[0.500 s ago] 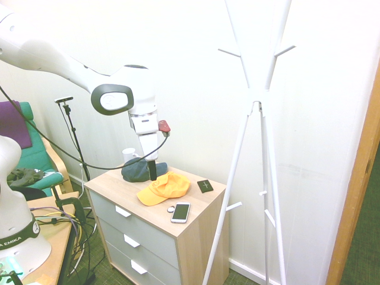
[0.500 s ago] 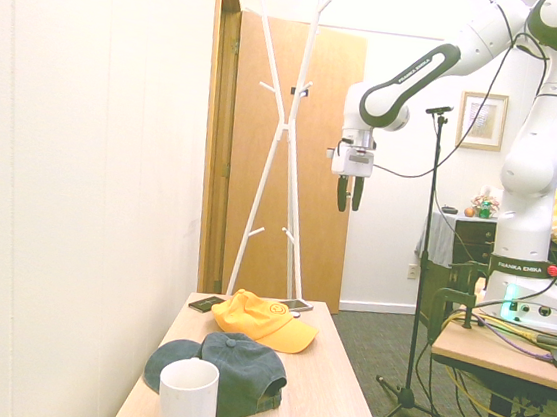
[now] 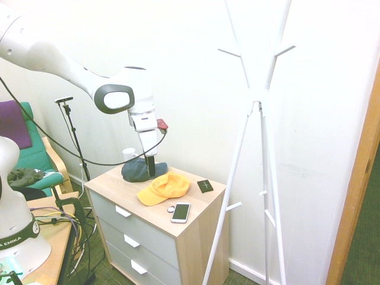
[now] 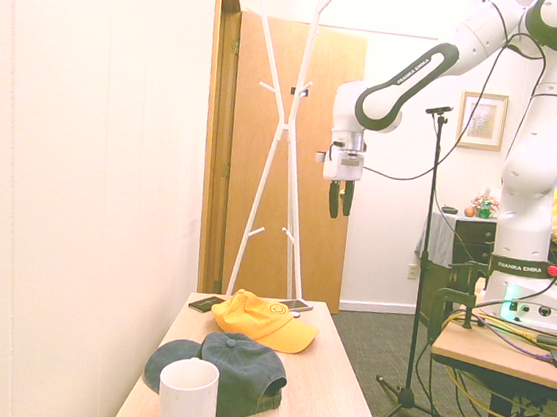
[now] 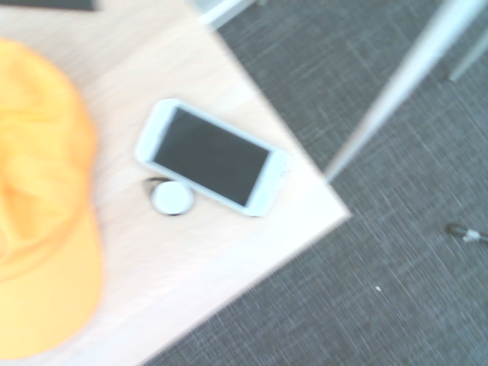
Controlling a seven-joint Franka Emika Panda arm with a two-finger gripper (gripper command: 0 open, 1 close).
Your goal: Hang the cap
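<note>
The yellow-orange cap [image 3: 164, 186] lies on the wooden dresser top [image 3: 199, 200], brim toward the front edge; it also shows in the second exterior view as the cap [image 4: 264, 320] and at the edge of the wrist view as the cap [image 5: 38, 213]. My gripper [image 4: 338, 213] hangs well above the dresser with its fingers pointing down, open and empty. In the first exterior view the gripper [image 3: 151, 173] lines up over the back of the cap. The white coat stand [image 3: 259, 107] rises beside the dresser, its pegs bare.
A dark cap [image 4: 231, 364] and a white mug [image 4: 187, 399] sit at one end of the dresser. A white phone [image 5: 210, 156], a small round object [image 5: 171, 198] and a black wallet [image 3: 205, 186] lie near the yellow cap. A wall runs alongside.
The arm has shifted a little toward the dresser and wall, and the gripper has dropped slightly. The fingers stay open; the cap has not moved.
</note>
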